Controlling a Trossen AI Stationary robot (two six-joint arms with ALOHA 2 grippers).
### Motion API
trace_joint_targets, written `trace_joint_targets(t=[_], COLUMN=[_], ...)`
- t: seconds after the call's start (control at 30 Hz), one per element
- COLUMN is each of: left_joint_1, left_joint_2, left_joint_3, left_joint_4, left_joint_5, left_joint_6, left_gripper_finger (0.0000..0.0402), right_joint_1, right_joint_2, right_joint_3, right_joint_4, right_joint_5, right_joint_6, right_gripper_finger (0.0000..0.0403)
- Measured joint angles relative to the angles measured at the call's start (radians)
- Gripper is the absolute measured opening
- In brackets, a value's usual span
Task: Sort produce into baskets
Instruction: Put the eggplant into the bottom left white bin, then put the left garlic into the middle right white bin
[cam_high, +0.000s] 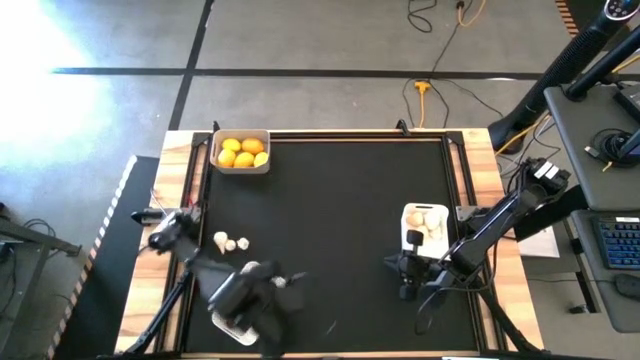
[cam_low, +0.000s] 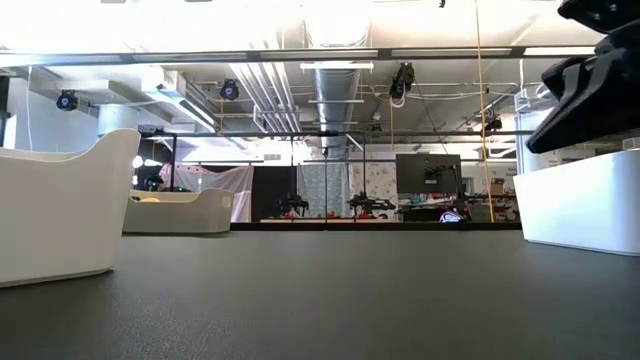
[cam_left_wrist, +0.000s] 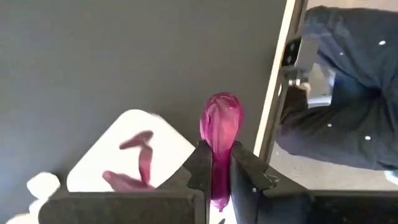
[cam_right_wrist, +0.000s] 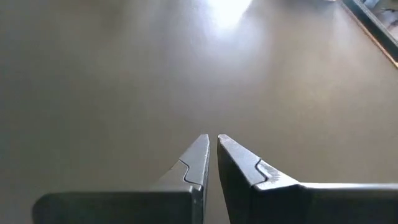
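My left gripper (cam_left_wrist: 221, 152) hangs over the table's near left and is shut on a small purple eggplant (cam_left_wrist: 221, 118). It shows blurred in the high view (cam_high: 262, 300). Below it stands a white basket (cam_left_wrist: 124, 130) with other purple eggplants (cam_left_wrist: 142, 163) in it. A basket of yellow citrus (cam_high: 240, 152) stands at the far left. A basket of white garlic bulbs (cam_high: 425, 225) stands at the right. Loose white bulbs (cam_high: 230, 242) lie on the mat at the left. My right gripper (cam_right_wrist: 211, 142) is shut with nothing in it, low over the mat in front of the garlic basket (cam_high: 405, 283). My left gripper pinches the eggplant's narrow lower part (cam_left_wrist: 219, 146) between its two fingers, coming from above and pointing steeply down. The fingers lie along the eggplant, whose rounded end sticks out past the fingertips. It is lifted clear, above the basket and the mat.
A person in dark clothes (cam_left_wrist: 348, 93) stands just beyond the table's wooden edge (cam_left_wrist: 277, 93) beside my left arm. In the low view the near baskets rise at left (cam_low: 60, 215) and right (cam_low: 585, 200). Bare black mat (cam_high: 330, 210) lies between the baskets.
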Motion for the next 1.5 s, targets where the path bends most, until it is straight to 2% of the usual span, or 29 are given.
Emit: trace_joint_targets(t=[0.2, 0.3, 0.43, 0.53, 0.7, 0.97, 1.13, 1.23, 1.37, 1.43, 1.5], left_joint_1=[-0.100, -0.119, -0.113, -0.104, -0.086, -0.015, 0.009, 0.045, 0.159, 0.230, 0.307], left_joint_2=[-0.010, -0.025, -0.042, -0.042, -0.027, -0.026, -0.026, -0.029, -0.058, -0.092, -0.144], left_joint_3=[-0.132, -0.262, -0.466, -0.593, -0.700, -0.698, -0.615, -0.566, -0.527, -0.536, -0.579], left_joint_4=[0.003, 0.002, 0.000, 0.008, 0.022, 0.008, 0.005, 0.001, 0.003, 0.003, 0.002], left_joint_5=[-0.027, -0.014, 0.101, 0.116, 0.108, 0.073, 0.067, -0.024, -0.177, -0.241, -0.260], left_joint_6=[-0.198, -0.213, -0.229, -0.251, -0.222, -0.188, 0.010, 0.062, 0.217, 0.292, 0.339], left_gripper_finger=[0.0017, 0.0016, 0.0016, 0.0018, 0.0040, 0.0112, 0.0158, 0.0170, 0.0165, 0.0157, 0.0149], right_joint_1=[-0.012, -0.013, -0.013, -0.013, -0.014, -0.024, -0.024, -0.024, -0.024, -0.024, -0.024], right_joint_2=[0.014, 0.019, 0.020, 0.020, 0.020, 0.020, 0.020, 0.020, 0.020, 0.020, 0.025], right_joint_3=[0.000, 0.000, 0.000, 0.000, 0.000, 0.000, 0.000, 0.000, -0.002, -0.002, -0.004], right_joint_4=[0.059, 0.069, 0.068, 0.067, 0.066, 0.066, 0.066, 0.066, 0.065, 0.065, 0.066], right_joint_5=[0.044, 0.047, 0.048, 0.049, 0.049, 0.049, 0.049, 0.049, 0.049, 0.048, 0.047], right_joint_6=[-0.024, -0.044, -0.068, -0.078, -0.087, -0.087, -0.087, -0.088, -0.089, -0.085, -0.065], right_gripper_finger=[0.0027, 0.0027, 0.0027, 0.0027, 0.0027, 0.0027, 0.0027, 0.0027, 0.0027, 0.0027, 0.0027])
